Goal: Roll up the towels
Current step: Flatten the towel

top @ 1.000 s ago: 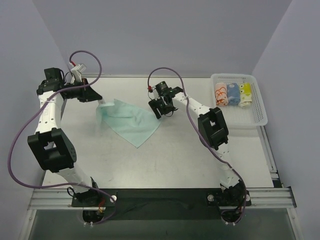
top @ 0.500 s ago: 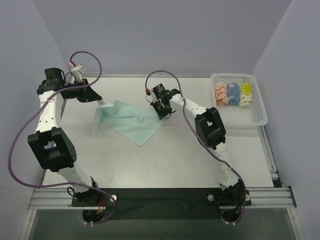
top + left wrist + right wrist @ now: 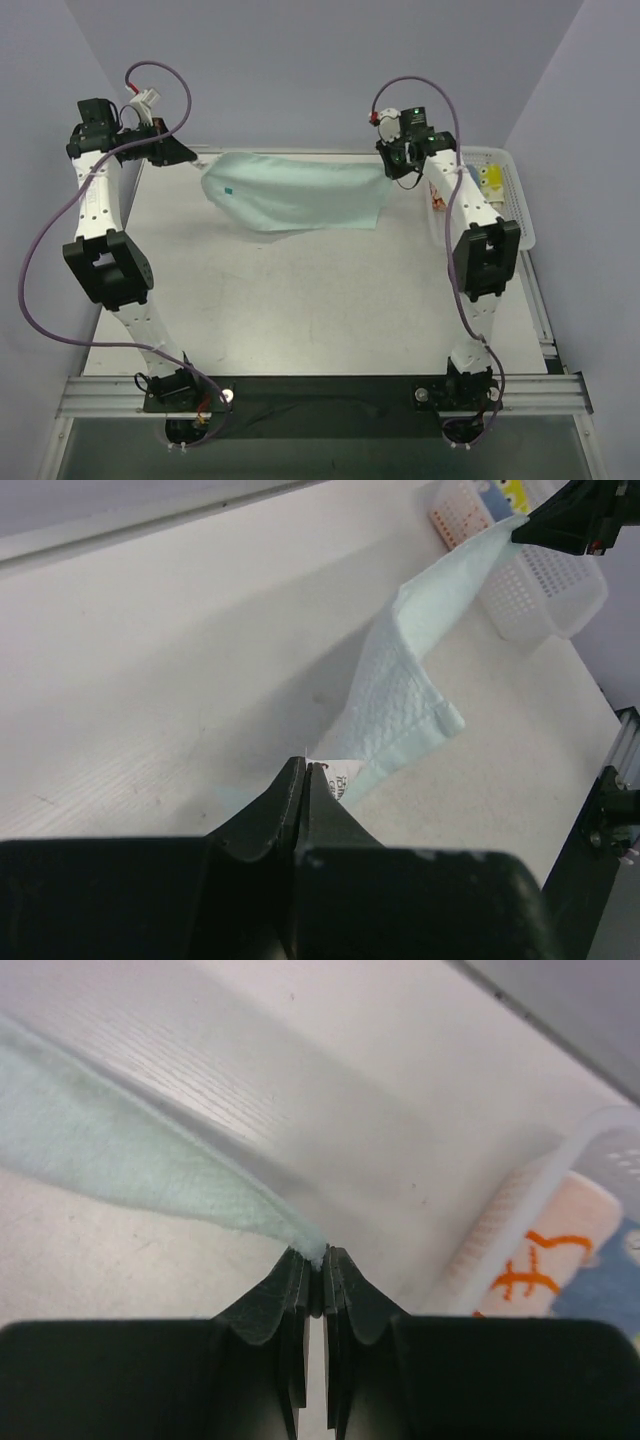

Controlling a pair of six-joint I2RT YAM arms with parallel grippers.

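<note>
By the look of things the job is well along but not finished. Three rolled towels already lie side by side in the white slotted plastic basket (image 3: 512, 218) at the far right of the tabletop (image 3: 300, 300): a white one with orange marks (image 3: 545, 1260), a blue one (image 3: 615, 1290) and a yellow one (image 3: 492, 176). The pale mint-green rectangular cloth towel (image 3: 300, 190) is not rolled at all. It hangs spread wide across the far side of the tabletop, stretched between the two arms, its upper edge nearly level and its lower part sagging towards the surface; whether that lower edge touches the tabletop cannot be told. What remains, as I judge it, is to lay this towel flat, roll it up and probably set it with the others. The left fingers (image 3: 300, 785) are clenched tight on the towel's left corner, right where the tiny white tag (image 3: 346, 776) sits, with no gap showing between them. The right fingers (image 3: 302, 1278) are pressed together not quite as closely, pinching the thin tip of the opposite corner, close beside the basket's near wall. Neither pair touches anything but the cloth.
</note>
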